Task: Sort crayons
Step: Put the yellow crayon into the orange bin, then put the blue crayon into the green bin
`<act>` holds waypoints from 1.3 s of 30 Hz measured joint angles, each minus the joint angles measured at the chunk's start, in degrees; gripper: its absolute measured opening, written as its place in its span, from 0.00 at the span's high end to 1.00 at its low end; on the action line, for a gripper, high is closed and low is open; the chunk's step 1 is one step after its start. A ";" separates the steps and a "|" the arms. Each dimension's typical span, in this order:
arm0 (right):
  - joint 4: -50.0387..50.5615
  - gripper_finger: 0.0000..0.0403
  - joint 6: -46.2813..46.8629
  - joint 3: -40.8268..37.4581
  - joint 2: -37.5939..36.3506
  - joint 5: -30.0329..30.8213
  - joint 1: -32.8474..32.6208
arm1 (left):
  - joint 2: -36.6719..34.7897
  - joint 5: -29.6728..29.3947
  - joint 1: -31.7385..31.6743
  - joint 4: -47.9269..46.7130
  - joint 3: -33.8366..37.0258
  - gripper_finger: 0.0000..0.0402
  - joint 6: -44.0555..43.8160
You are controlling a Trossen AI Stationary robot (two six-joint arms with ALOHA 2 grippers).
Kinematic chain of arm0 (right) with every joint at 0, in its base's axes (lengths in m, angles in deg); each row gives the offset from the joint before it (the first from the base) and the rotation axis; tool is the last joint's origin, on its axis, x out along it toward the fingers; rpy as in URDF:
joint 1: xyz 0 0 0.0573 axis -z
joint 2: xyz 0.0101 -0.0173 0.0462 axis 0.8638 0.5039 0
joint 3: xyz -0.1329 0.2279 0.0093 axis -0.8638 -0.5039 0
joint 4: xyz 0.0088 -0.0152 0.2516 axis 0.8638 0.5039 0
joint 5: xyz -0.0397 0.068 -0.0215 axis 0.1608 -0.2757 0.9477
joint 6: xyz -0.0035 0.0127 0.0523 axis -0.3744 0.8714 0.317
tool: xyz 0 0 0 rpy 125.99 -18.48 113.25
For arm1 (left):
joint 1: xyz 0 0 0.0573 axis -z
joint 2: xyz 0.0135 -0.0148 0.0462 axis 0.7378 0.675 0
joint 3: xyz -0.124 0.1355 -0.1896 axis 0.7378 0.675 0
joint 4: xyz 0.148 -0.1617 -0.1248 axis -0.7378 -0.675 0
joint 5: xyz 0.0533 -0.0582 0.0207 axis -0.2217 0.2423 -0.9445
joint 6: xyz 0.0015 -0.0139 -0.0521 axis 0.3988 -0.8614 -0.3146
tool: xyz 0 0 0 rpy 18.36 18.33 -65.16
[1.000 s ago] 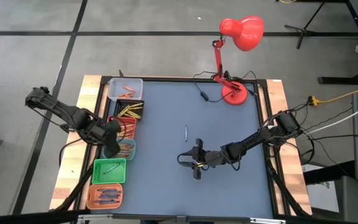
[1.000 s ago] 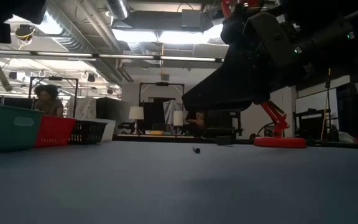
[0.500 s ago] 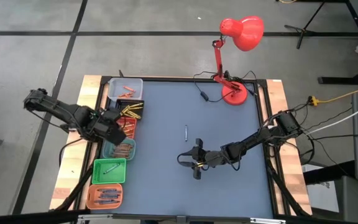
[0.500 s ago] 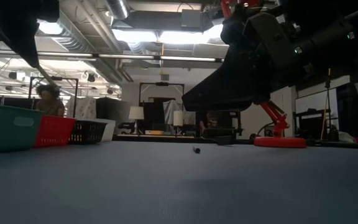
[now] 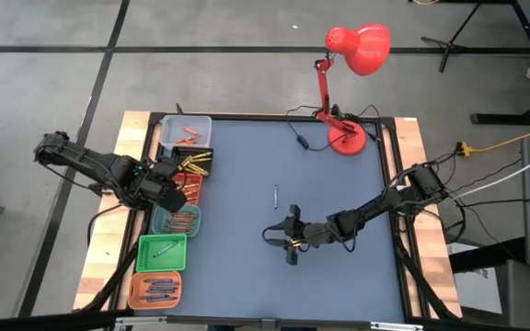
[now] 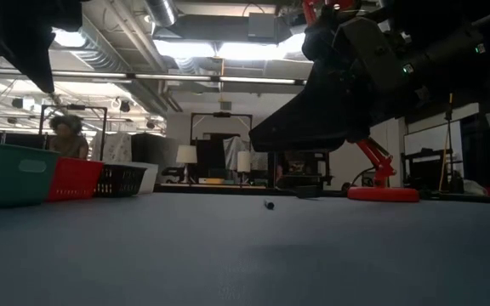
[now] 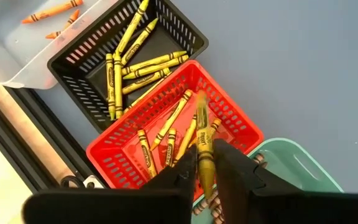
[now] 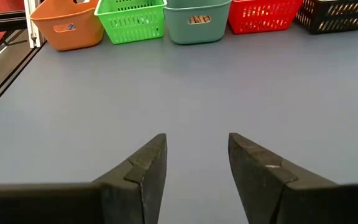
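left claw [image 7: 205, 163]: grasping yellow crayon [image 7: 202, 140] over red bin [image 7: 232, 124] | right claw [image 8: 194, 165]: released, mid-table

Red bin [image 7: 225, 118], black bin [image 7: 166, 28]: perforated glossy plastic. Crayons [image 7: 138, 65]: paper-wrapped. Table mat [image 8: 185, 87]: matt, smooth.

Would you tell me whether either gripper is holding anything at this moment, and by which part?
The left gripper has a yellow crayon between its fingers, held at its upper end, above the red bin. The right gripper is open and empty.
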 joint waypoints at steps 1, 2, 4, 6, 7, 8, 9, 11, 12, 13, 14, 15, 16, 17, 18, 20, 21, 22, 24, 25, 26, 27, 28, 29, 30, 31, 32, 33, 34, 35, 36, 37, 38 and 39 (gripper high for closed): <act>0.00 0.58 0.00 0.00 0.00 -0.02 0.00 | 0.00 -0.04 0.00 0.00 0.00 0.89 0.00; 0.00 0.58 0.01 0.00 0.00 0.00 0.00 | 0.00 -0.13 0.00 0.01 0.00 0.88 0.00; 0.00 0.58 0.00 0.00 0.00 0.00 0.00 | 0.00 -0.13 0.00 0.01 0.00 0.86 0.00; 0.00 0.58 0.00 0.00 0.00 0.00 0.00 | 0.00 -0.13 0.00 0.03 0.00 0.84 0.02; 0.00 0.58 0.01 0.00 0.00 0.00 0.00 | 0.00 -0.13 0.00 0.06 0.00 0.84 0.00; 0.00 0.58 0.00 0.00 0.00 0.00 0.00 | 0.00 -0.14 0.00 0.10 0.00 0.83 0.00; 0.00 0.58 0.00 0.00 0.00 0.07 0.00 | 0.00 -0.15 0.00 0.18 0.00 0.83 -0.02; 0.00 0.58 0.02 -0.02 0.00 1.77 0.00 | 0.00 -0.17 0.00 0.52 0.00 0.82 -0.03; -0.02 0.58 0.02 0.00 0.00 3.26 0.00 | 0.00 -0.31 0.00 0.76 0.00 0.82 -0.02; 0.00 0.58 0.02 -0.02 0.00 5.07 0.00 | 0.00 -0.54 0.00 1.05 0.00 0.82 -0.02; -0.05 0.58 0.02 -0.02 0.00 7.10 0.01 | 0.00 -0.81 0.00 1.33 0.00 0.82 -0.04; -0.11 0.58 0.02 -0.02 0.00 9.19 0.02 | 0.00 -1.22 0.00 1.60 0.00 0.82 -0.07; -0.15 0.58 0.02 -0.02 0.00 11.54 0.02 | 0.00 -1.77 0.00 1.96 0.00 0.82 -0.04; -0.17 0.58 0.02 -0.02 0.00 13.80 0.02 | 0.00 -2.37 0.00 2.33 0.00 0.82 -0.02; -0.17 0.58 0.08 -0.02 0.00 15.93 0.13 | 0.00 -2.87 0.00 2.63 0.00 0.82 -0.03; -0.15 0.58 0.78 -0.02 0.00 19.19 0.79 | 0.02 -4.07 0.00 3.19 0.00 0.82 0.00; -0.15 0.58 1.60 -0.02 0.00 19.89 1.37 | 0.02 -4.69 0.00 3.66 0.00 0.82 -0.02; -0.13 0.58 2.47 -0.02 0.00 19.96 2.16 | 0.02 -5.31 0.00 4.25 0.00 0.82 -0.01; 0.04 0.58 4.84 -0.02 0.00 19.40 4.15 | 0.02 -6.38 0.00 5.23 0.00 0.82 -0.01; 0.37 0.58 6.30 -0.02 0.00 18.71 5.32 | 0.04 -6.80 0.00 5.87 0.00 0.82 0.00; 0.92 0.58 7.78 -0.02 0.00 17.74 6.48 | 0.21 -7.13 0.00 6.51 0.00 0.82 0.02; 1.63 0.58 9.45 -0.02 0.00 16.49 7.65 | 0.36 -7.43 0.00 7.01 0.00 0.82 0.02; 2.51 0.58 11.09 -0.02 0.00 15.05 8.80 | 0.55 -7.63 0.00 7.54 0.00 0.82 0.12; 3.43 0.58 12.79 -0.02 0.00 13.35 9.93 | 0.81 -7.74 0.00 8.02 0.00 0.82 0.52; 4.48 0.58 14.39 -0.02 0.00 11.53 10.95 | 1.09 -7.76 0.00 8.48 0.00 0.82 1.30; 5.68 0.58 15.90 -0.02 0.00 9.72 11.95 | 1.45 -7.76 0.00 9.11 0.00 0.82 2.15; 6.75 0.58 17.23 -0.04 0.00 7.99 12.87 | 1.91 -7.78 0.00 9.64 0.00 0.82 3.01; 7.88 0.58 18.51 -0.04 0.00 6.43 13.66 | 2.45 -7.81 0.00 10.19 0.00 0.82 3.72; 8.94 0.58 19.68 -0.04 0.00 5.30 14.41 | 2.95 -7.90 0.00 10.77 0.00 0.82 4.40; 9.75 0.58 20.49 -0.04 0.00 4.48 15.00 | 3.55 -8.04 0.01 11.27 0.00 0.82 4.70; 10.49 0.58 21.30 -0.04 0.00 4.13 15.44 | 4.15 -8.09 0.00 11.76 0.00 0.82 5.01; 11.02 0.58 21.82 -0.04 0.00 4.08 15.80 | 4.82 -8.10 0.00 12.20 0.00 0.82 5.36; 11.43 0.58 22.36 -0.04 0.00 4.07 16.06 | 5.49 -8.13 0.02 12.57 0.00 0.82 5.80; 11.69 0.58 22.67 -0.04 0.00 4.05 16.17 | 6.21 -8.14 0.02 13.00 0.00 0.82 6.01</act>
